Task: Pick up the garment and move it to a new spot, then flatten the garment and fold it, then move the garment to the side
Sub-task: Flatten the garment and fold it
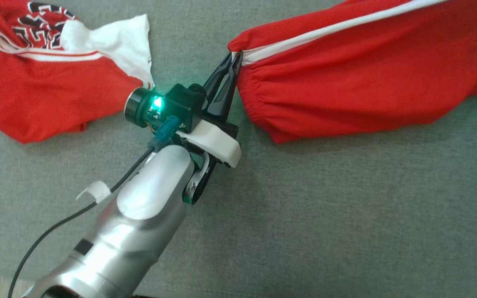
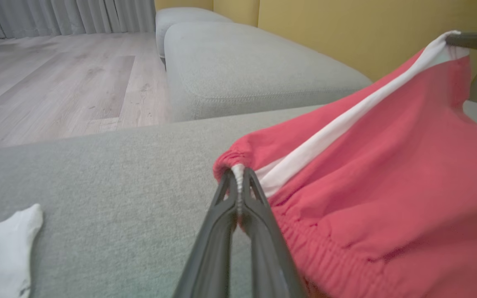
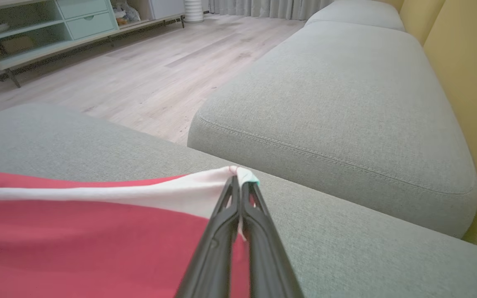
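Red fabric with a white side stripe, that's our garment point(image 1: 346, 82). From the head we see it spread above the grey cushion point(image 1: 304, 215), its gathered waistband corner pinched tight between the two dark fingers of the left gripper point(image 1: 235, 62). On the cushion too, well apart from the garment, lies a second red garment point(image 1: 35, 99) with white parts. Over to the left wrist: fingers pressed together on the elastic edge, right where the white stripe meets it, and the cloth slopes up from there to its far corner, where the right gripper point(image 2: 454, 39) has the stripe's other end. We can't tell whether the lower edge touches the cushion. Past the cushion there's a neighbouring cushion point(image 2: 242, 62), wooden floor point(image 2: 56, 82) and a yellow backrest point(image 2: 346, 33). Now the right wrist: its fingers are clamped on the white-striped corner, held clear above the cushion, red cloth falling away below, and a shelf unit point(image 3: 56, 25) stands across the floor from the cushion.
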Controlling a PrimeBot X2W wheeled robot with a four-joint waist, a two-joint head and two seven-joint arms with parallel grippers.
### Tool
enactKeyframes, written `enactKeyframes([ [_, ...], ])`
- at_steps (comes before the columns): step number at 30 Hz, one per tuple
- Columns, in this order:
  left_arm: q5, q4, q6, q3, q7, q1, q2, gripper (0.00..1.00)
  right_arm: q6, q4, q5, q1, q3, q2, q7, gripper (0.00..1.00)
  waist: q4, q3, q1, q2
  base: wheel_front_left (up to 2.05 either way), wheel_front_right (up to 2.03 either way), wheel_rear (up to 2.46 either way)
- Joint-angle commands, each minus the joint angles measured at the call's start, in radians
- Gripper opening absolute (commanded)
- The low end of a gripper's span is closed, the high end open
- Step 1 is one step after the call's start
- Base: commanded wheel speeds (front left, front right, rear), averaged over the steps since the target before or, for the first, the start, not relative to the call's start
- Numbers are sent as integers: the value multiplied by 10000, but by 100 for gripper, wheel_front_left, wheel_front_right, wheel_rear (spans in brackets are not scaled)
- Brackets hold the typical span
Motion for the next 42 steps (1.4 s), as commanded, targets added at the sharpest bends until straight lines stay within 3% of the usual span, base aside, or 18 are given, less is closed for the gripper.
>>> enactKeyframes([
  [1,53,-103,67,281,-112,-334,115,0,-9,-81,45,-174,114,-404,-47,0,121,173,-2,0,0,0,0],
  [6,-3,526,28,195,-345,-696,-74,0,-9,749,-64,-1211,1277,-356,-301,0,200,355,-2,0,0,0,0],
  [8,-29,755,-8,134,-444,-780,-128,0,-9,1163,-37,-1473,1617,-221,-500,42,214,372,-2,0,0,0,0],
  [9,-47,857,-16,109,-493,-815,-153,0,-9,1350,8,-1570,1773,-147,-616,80,216,370,-2,0,0,0,0],
  [10,-67,951,-23,86,-539,-846,-174,0,-9,1549,74,-1651,1867,-65,-793,100,217,359,-2,0,0,0,0],
  [11,-90,1029,-37,65,-586,-866,-192,12,-9,1725,162,-1700,1952,24,-997,100,215,331,-2,0,0,0,0],
  [12,-112,1096,-43,54,-631,-875,-207,44,-9,1897,248,-1735,2006,105,-1236,100,208,283,-2,0,0,0,0],
  [14,-89,1235,-50,-27,-696,-844,-227,62,-9,2226,331,-1705,2087,246,-1770,100,189,126,-2,0,0,0,0],
  [15,-58,1288,-28,-55,-721,-793,-233,94,-9,2377,379,-1643,2116,347,-2031,100,152,19,-2,0,0,0,0],
  [16,-29,1316,76,-12,-743,-716,-237,100,-9,2524,330,-1568,2184,429,-2268,100,109,-105,-2,0,0,0,0],
  [20,352,634,596,525,-775,-61,-187,100,-9,3074,197,-1068,2398,950,-2952,100,-68,-670,-2,0,0,0,0],
  [29,2052,-2241,2063,2179,-780,3172,175,100,-9,5100,-207,48,2076,2090,-3216,100,97,-1781,-2,0,0,0,0],
  [33,2647,-3275,2188,2519,-780,4279,73,100,-9,6455,-490,35,1503,2504,-3169,100,504,-1933,-2,0,0,0,0],
  [40,3452,-4184,2229,2440,-781,5179,-128,100,-9,8245,-321,-145,858,2691,-2550,100,1305,-1820,-2,0,0,0,0],
  [41,3515,-4227,2217,2396,-781,5245,-148,100,-9,8392,-232,-134,820,2749,-2409,95,1384,-1806,-2,0,0,0,0],
  [42,3553,-4248,2207,2364,-781,5308,-166,100,-9,8469,-108,-106,804,2834,-2233,80,1438,-1801,-2,0,0,0,0],
])
